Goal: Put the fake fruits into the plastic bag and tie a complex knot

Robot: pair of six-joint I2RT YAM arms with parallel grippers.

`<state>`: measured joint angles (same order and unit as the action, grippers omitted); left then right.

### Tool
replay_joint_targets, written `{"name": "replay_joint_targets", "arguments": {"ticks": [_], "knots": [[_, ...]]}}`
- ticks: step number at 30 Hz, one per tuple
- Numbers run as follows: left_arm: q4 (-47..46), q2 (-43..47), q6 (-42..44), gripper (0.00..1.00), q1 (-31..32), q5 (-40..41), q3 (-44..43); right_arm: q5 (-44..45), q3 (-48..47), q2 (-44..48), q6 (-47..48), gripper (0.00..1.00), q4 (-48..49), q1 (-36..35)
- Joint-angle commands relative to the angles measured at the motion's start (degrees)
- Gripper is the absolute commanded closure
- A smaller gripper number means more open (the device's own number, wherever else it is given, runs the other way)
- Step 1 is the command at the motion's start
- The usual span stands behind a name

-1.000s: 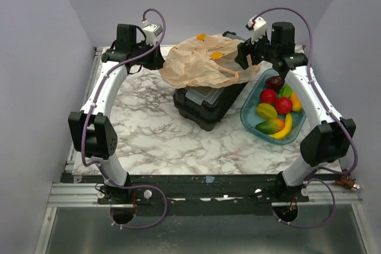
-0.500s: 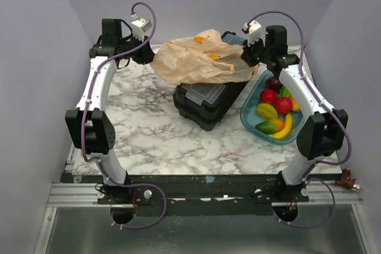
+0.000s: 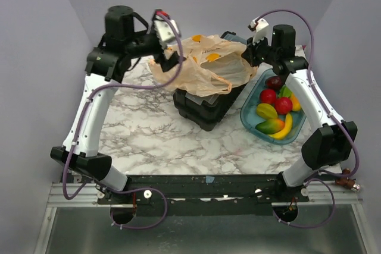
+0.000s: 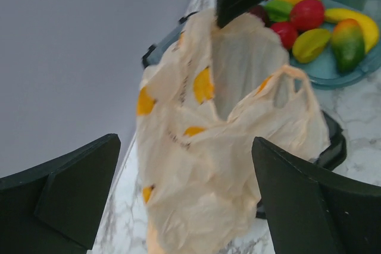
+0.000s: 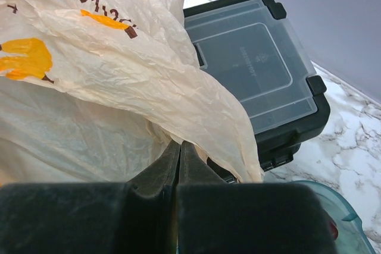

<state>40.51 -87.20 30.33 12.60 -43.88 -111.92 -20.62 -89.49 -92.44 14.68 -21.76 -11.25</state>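
Peach plastic bag (image 3: 205, 66) is pinched by the right claw (image 5: 180, 144), the pinch hidden under folds; the left claw (image 4: 184, 147), since swung inward, is spread open.

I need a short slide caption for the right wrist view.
The right gripper shut on the plastic bag, black toolbox beyond.

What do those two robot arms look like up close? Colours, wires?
Both the left arm and right arm have slim white tubes joined by chunky black joints. A thin purple cable loops loosely along each. The jaws are dark, flat-sided wedges.
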Motion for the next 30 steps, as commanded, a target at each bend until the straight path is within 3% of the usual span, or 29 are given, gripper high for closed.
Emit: {"name": "replay_joint_targets", "arguments": {"ticks": [1, 5, 9, 13, 15, 16, 20, 24, 26, 28, 29, 30], "knots": [[9.47, -2.68, 16.44, 0.02, 14.05, 9.59, -1.89, -2.32, -0.40, 2.26, -2.49, 0.99, -0.75, 0.17], [11.96, -7.62, 23.01, 0.02, 20.23, 16.86, -1.46, -2.31, 0.00, 3.42, -3.31, 0.99, -0.75, 0.17], [14.78, -11.38, 28.18, 0.06, 21.21, 21.19, -0.54, -1.62, 0.74, 5.11, -3.36, 0.99, -0.76, 0.17], [14.66, -11.15, 28.41, 0.51, 20.97, 25.59, 1.66, 1.51, 2.67, 6.88, -1.45, 0.99, -0.50, 0.17], [16.53, -7.91, 28.20, 0.92, 20.05, 23.46, 3.52, 5.24, 4.18, 7.51, 0.57, 0.99, -0.07, 0.25], [15.53, -5.16, 27.43, 1.00, 18.89, 20.47, 6.45, 6.73, 5.05, 7.62, 1.70, 0.99, 0.06, 0.42], [0.47, 13.89, 23.12, 1.00, 11.51, 5.11, 26.32, 10.21, 8.54, 7.70, 4.66, 0.99, 1.54, 2.72], [-17.59, 29.90, 24.05, 1.00, 9.26, 3.45, 47.34, 10.78, 10.45, 7.54, 6.78, 0.99, 2.27, 5.03], [-21.22, 33.74, 24.42, 1.00, 9.11, 3.02, 51.92, 8.45, 9.88, 7.78, 7.97, 0.99, 1.14, 5.31], [-22.57, 34.81, 22.57, 1.00, 9.25, 2.22, 52.33, 0.49, 7.42, 8.48, 9.47, 0.99, -2.99, 5.27], [-22.47, 34.54, 20.88, 1.00, 9.38, 2.00, 51.24, -3.63, 5.31, 8.88, 9.65, 0.95, -5.59, 5.19], [-22.30, 34.09, 19.20, 1.00, 9.52, 1.86, 49.95, -8.50, 2.98, 9.34, 9.24, 0.77, -7.56, 5.18]]}}
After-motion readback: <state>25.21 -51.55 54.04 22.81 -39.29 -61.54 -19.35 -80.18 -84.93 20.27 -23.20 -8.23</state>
